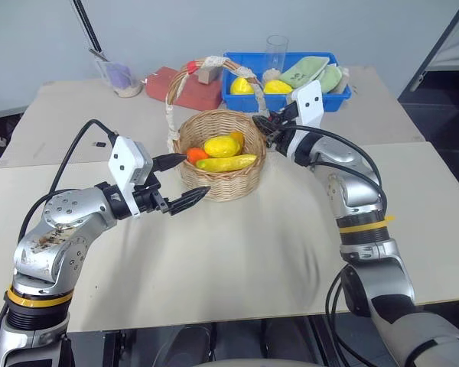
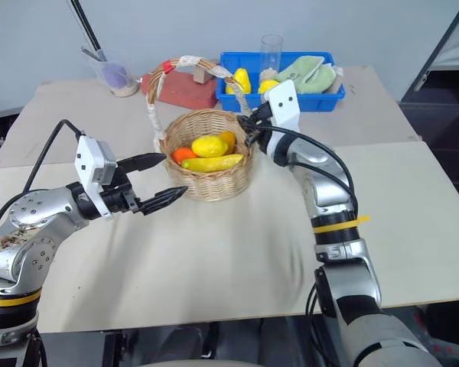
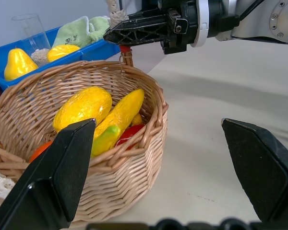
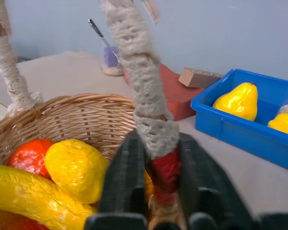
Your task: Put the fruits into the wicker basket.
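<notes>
The wicker basket (image 1: 219,157) stands upright near the middle of the bench (image 1: 214,260), and both task fruits already lie inside it — the long banana (image 1: 228,163) stretched across the front, the smaller yellow oval fruit (image 1: 220,145) resting just behind and against it. A round orange-red fruit (image 1: 196,155) sits at the basket's left side, touching the banana's end.

The right gripper (image 4: 158,179) has its fingers (image 4: 127,177) closed on the basket handle (image 4: 144,100), pinching it low down where the white wrap meets a red band, right at the rim on the basket's right side. The left gripper (image 1: 180,181) hovers just beside the basket's left front, pointing toward it, fingers (image 1: 190,199) spread wide and holding nothing — one tip near the rim, the other lower by the wall.

Behind the basket, a blue tray (image 1: 333,99) holds a yellow pear (image 3: 18,63), another yellow fruit (image 3: 61,51) and a green cloth (image 1: 306,70).
</notes>
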You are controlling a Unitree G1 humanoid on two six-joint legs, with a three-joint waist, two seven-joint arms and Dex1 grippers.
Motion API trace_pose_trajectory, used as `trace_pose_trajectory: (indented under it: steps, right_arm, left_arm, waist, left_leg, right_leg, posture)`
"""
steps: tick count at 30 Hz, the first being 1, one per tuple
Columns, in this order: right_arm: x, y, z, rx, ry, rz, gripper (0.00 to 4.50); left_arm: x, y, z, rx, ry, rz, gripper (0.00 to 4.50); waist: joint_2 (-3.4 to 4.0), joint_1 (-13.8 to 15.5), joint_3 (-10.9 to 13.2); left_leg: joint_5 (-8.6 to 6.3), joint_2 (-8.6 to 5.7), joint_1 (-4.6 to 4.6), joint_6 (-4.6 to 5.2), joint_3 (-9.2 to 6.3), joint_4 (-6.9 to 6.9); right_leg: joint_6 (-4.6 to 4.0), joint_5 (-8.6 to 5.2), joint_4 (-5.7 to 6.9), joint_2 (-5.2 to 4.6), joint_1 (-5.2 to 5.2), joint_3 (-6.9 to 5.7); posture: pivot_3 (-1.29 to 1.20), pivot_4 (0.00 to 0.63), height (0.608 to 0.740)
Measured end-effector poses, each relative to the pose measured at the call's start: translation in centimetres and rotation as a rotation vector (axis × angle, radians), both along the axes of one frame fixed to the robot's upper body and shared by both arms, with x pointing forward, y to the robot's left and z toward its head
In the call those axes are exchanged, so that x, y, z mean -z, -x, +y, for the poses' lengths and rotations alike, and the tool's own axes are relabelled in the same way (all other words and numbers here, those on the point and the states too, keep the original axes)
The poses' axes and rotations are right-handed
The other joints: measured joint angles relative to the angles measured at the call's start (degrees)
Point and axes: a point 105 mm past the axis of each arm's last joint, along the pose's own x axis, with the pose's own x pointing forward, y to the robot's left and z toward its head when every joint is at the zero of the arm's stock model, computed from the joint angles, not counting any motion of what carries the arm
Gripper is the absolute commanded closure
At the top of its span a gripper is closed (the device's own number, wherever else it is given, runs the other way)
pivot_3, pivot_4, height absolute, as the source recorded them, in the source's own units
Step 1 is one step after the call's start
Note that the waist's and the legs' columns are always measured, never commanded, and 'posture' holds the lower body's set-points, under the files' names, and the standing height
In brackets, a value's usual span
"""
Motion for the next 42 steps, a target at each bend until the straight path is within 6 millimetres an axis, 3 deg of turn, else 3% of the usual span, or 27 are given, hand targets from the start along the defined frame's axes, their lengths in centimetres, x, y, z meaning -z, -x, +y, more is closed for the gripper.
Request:
trace_pose_trajectory:
  steps: [5,8,11,13,17,20,22,31,32,36,39,42]
  right_arm:
    - [-0.1,0.0,-0.2,0.01,0.014,-0.015,4.32]
    - [-0.8,-0.1,-1.9,0.052,0.058,-0.074,4.32]
    - [-1.4,-0.3,-5.8,0.146,0.106,-0.119,4.32]
    - [-1.4,-0.2,-9.7,0.24,0.142,-0.128,4.32]
    - [-0.8,0.6,-14.2,0.347,0.15,-0.098,4.32]
    - [-0.5,1.0,-16.3,0.406,0.134,-0.064,4.32]
    - [-0.6,1.2,-16.8,0.422,0.118,-0.055,3.31]
    - [-1.5,2.4,-17.3,0.415,0.083,-0.033,0.21]
    - [-1.5,2.9,-17.4,0.397,0.093,-0.02,0.04]
    - [-0.7,5.4,-18.7,0.33,0.185,0.056,0.04]
    - [0.8,7.7,-19.8,0.253,0.285,0.147,0.04]
    - [1.7,9.4,-19.3,0.144,0.357,0.201,0.04]
  left_arm:
    - [0.0,-0.1,-0.1,0.0,0.0,-0.005,0.0]
    - [0.0,0.0,-0.3,0.012,0.004,-0.006,0.0]
    - [-0.1,0.0,-0.6,0.028,0.008,-0.008,0.0]
    - [-0.1,0.0,-0.7,0.033,0.005,-0.009,0.0]
    - [-0.3,0.0,-1.1,0.062,0.011,-0.011,0.0]
    - [-0.3,0.1,-1.3,0.081,0.012,-0.009,0.0]
    - [-0.4,0.1,-1.3,0.089,0.011,-0.009,0.0]
    - [-0.2,0.0,-0.7,0.078,-0.002,-0.002,0.0]
    - [0.1,0.0,-0.2,0.058,-0.016,0.011,0.0]
    - [2.1,0.2,3.5,-0.094,-0.118,0.084,0.0]
    - [4.3,1.4,7.1,-0.226,-0.213,0.157,0.0]
    - [5.8,3.0,9.3,-0.289,-0.26,0.225,0.0]
  waist:
    - [0.0,-0.3,0.0]
    - [0.0,-0.2,0.0]
    - [-0.01,0.2,0.0]
    - [-0.01,0.6,0.0]
    - [-0.01,0.7,0.0]
    - [0.0,0.7,0.0]
    - [0.0,0.7,0.0]
    - [0.0,1.0,0.0]
    - [-0.01,1.0,0.0]
    - [0.0,1.0,0.0]
    - [0.0,1.0,0.0]
    - [0.0,1.0,0.0]
  left_leg:
    - [0.0,0.0,-0.03,0.0,0.0,0.0]
    - [0.0,-0.02,-0.06,0.01,0.0,0.0]
    - [-0.01,-0.05,-0.1,0.02,0.0,0.01]
    - [-0.01,-0.06,-0.09,0.03,0.01,0.01]
    - [-0.01,-0.01,-0.02,0.03,0.06,0.0]
    - [-0.01,0.02,0.02,0.04,0.16,0.0]
    - [-0.02,0.06,0.04,0.05,0.22,0.0]
    - [-0.06,0.06,0.01,0.12,0.27,0.0]
    - [-0.08,0.06,0.02,0.15,0.28,0.0]
    - [-0.14,0.07,0.03,0.26,0.3,0.0]
    - [-0.41,0.1,0.12,0.71,0.33,-0.01]
    - [-0.44,0.19,0.16,0.75,0.42,-0.02]
  right_leg:
    - [0.0,0.0,0.14,0.0,0.0,0.0]
    - [0.02,0.01,0.12,-0.02,-0.02,-0.01]
    - [0.04,0.02,0.08,-0.04,-0.01,-0.02]
    - [0.04,0.02,0.01,-0.04,0.01,-0.01]
    - [0.04,0.02,-0.19,0.0,0.03,0.05]
    - [0.04,0.02,-0.19,0.05,0.04,0.2]
    - [0.04,0.02,-0.19,0.1,0.04,0.28]
    - [0.05,0.02,-0.17,0.09,0.03,0.33]
    - [0.05,0.02,-0.18,0.09,0.04,0.34]
    - [0.05,0.02,-0.25,0.1,0.04,0.37]
    - [0.05,0.02,-0.29,0.11,0.06,0.42]
    - [0.04,0.02,-0.36,0.18,0.09,0.52]
  posture:
    - [0.0,0.15,0.74]
    - [0.0,0.15,0.74]
    - [0.0,0.15,0.74]
    - [0.0,0.15,0.74]
    - [0.0,0.15,0.74]
    - [0.0,0.15,0.74]
    - [0.0,0.15,0.74]
    - [0.0,0.15,0.74]
    - [0.0,0.15,0.74]
    - [0.0,0.15,0.74]
    - [0.0,0.15,0.74]
    - [0.0,0.15,0.74]
